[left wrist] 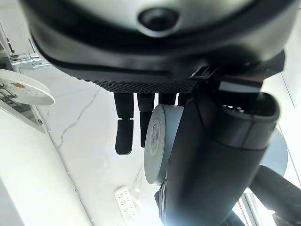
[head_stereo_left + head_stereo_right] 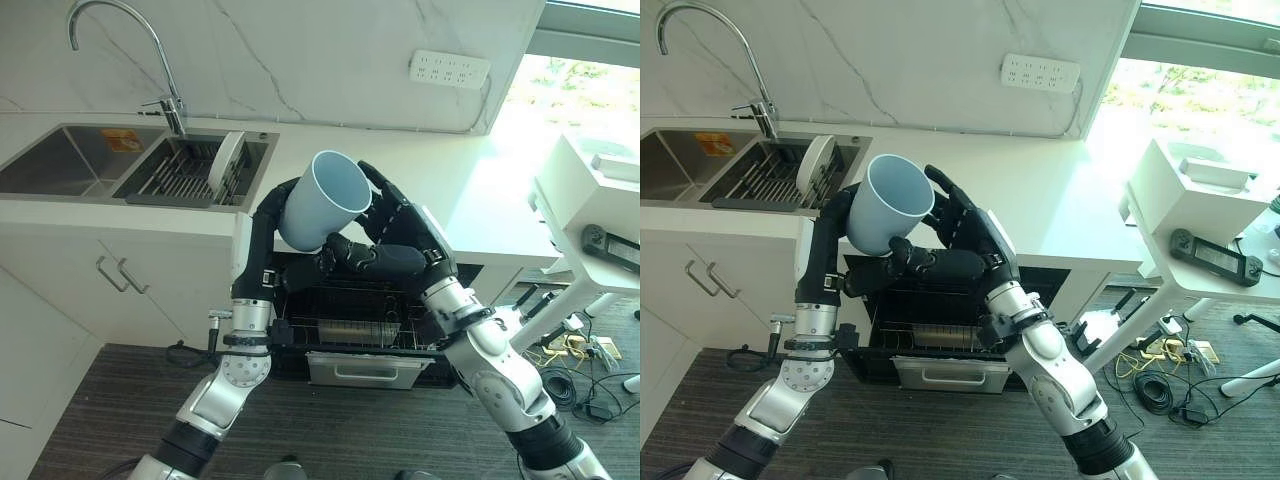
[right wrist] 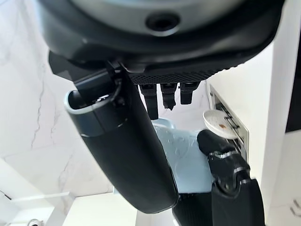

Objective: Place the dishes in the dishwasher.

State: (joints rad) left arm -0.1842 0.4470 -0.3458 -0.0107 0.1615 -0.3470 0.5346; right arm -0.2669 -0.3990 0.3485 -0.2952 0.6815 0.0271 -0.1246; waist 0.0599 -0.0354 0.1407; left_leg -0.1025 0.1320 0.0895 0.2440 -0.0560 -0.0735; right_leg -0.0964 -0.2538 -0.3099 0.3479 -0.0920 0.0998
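The dishwasher (image 2: 350, 330) stands open below the fingers. The pale blue cup (image 2: 322, 200) is midway through a handover: the left hand (image 2: 272, 205) clasps it and the right hand (image 2: 385, 235) is still open beside it. Next, the right hand should close on it before the left releases.

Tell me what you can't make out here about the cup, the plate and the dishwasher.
- Cup: its underside in the eye views, turned away from both cameras.
- Dishwasher rack: its back half, hidden by the arms and counter.
- Plate in the sink rack: seen edge-on in the eye views, its face hidden there.
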